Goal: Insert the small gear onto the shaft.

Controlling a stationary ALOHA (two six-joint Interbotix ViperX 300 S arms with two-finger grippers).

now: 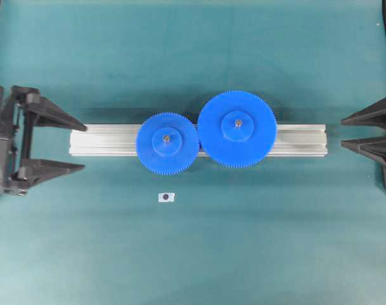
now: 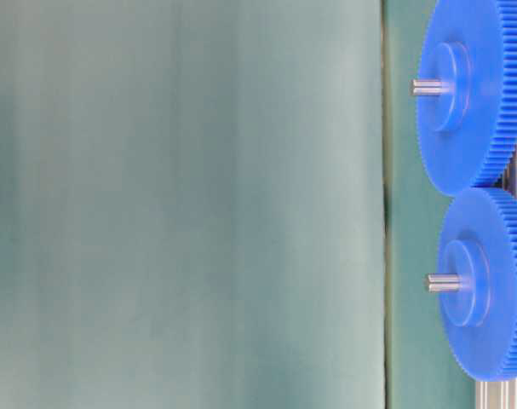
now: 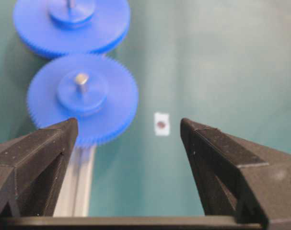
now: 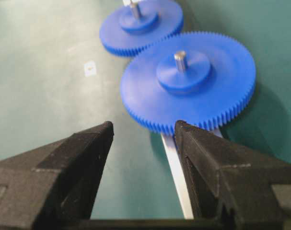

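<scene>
The small gear [image 1: 167,143] lies flat on the aluminium rail [image 1: 301,140], left of middle. The shaft [image 3: 81,80] stands up through its raised hub, so the gear looks already threaded on. Its teeth meet those of the wider gear [image 1: 237,129] just beside it, which has a pin of its own. A small pale square piece [image 1: 166,197] with a dark centre lies alone on the green surface [image 1: 180,254], in front of the small gear and apart from it (what it is I cannot tell).

The left gripper [image 1: 84,147] hangs off the left end of the rail, its fingers spread wide and holding nothing. The right gripper [image 1: 343,131] is off the right end, fingers likewise apart and empty.

By my reading the insertion is done, or nearly so, and what remains is checking the seat and getting clear. To do that well, confirm that the hub sits level on the rail and that the pin stands proud of it. Keep both grippers wide and draw them away along the line of the rail, so that no fingertip catches the teeth or tips the gear.
</scene>
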